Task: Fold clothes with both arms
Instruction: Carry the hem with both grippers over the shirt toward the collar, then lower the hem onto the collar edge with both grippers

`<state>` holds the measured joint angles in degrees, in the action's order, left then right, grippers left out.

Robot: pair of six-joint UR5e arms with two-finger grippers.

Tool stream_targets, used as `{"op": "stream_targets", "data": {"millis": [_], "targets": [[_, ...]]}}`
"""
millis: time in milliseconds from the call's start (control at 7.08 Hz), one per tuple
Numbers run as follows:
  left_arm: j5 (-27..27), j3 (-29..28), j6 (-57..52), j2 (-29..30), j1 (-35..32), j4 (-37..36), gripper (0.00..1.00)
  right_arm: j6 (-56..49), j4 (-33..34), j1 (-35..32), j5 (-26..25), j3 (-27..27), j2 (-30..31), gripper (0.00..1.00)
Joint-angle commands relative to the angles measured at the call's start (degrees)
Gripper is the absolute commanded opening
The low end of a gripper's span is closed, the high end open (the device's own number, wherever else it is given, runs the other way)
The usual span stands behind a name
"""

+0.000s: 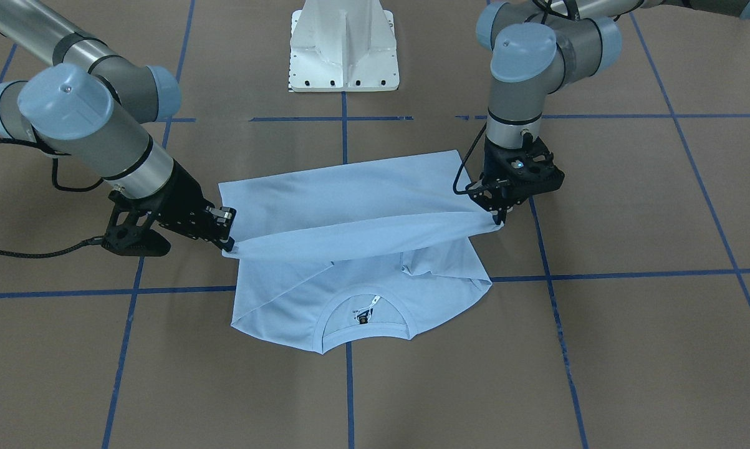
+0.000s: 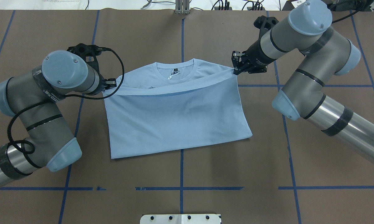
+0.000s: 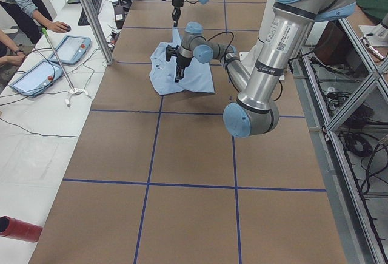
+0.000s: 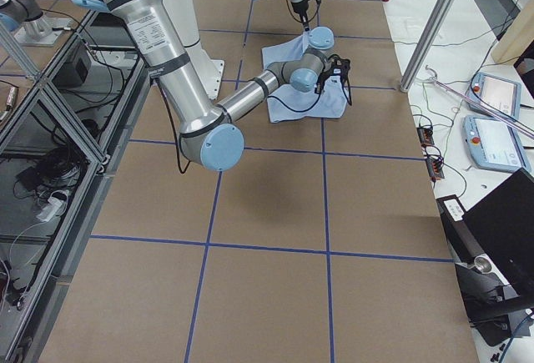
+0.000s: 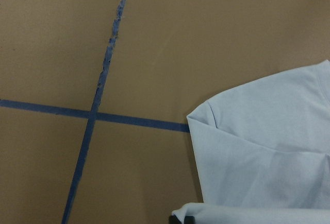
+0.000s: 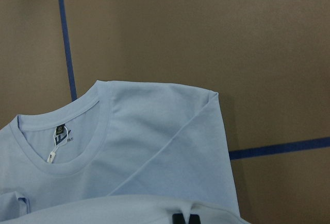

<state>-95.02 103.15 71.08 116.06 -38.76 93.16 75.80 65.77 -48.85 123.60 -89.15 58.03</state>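
Note:
The light blue T-shirt (image 1: 350, 206) lies on the brown table with its sleeves folded in and its collar (image 1: 362, 312) and neck label towards the far side from the robot. Its hem edge is lifted and stretched between both grippers, above the chest. My left gripper (image 1: 498, 218) is shut on one hem corner; it also shows in the overhead view (image 2: 108, 89). My right gripper (image 1: 226, 242) is shut on the other corner, and shows overhead (image 2: 236, 71). The shirt (image 2: 174, 118) is doubled over. The chest print is hidden. The wrist views show the shoulders (image 5: 268, 157) and collar (image 6: 62, 147) below.
The white pedestal base (image 1: 343, 43) stands at the robot's side of the table. Blue tape lines (image 2: 180, 188) cross the brown surface. Operators and tablets (image 3: 42, 64) are at a side bench, with a metal post (image 3: 91, 15) by the table's edge.

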Motion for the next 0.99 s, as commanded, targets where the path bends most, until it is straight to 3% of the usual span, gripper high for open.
{"op": "stream_targets", "data": {"millis": [0, 283, 848], "targets": [[0.0, -4.9, -1.4, 1.5, -1.9, 4.1, 0.00, -0.2, -0.1, -0.6, 0.0, 6.2, -3.3, 0.00], [0.2, -11.2, -1.5, 4.4, -2.6, 7.3, 0.00, -0.2, -1.1, -2.2, 0.1, 8.6, -3.4, 0.00], [0.4, -13.7, -1.0, 7.2, -4.0, 7.5, 0.00, -0.2, -4.9, -2.1, -0.1, 14.8, -5.5, 0.00]]}}
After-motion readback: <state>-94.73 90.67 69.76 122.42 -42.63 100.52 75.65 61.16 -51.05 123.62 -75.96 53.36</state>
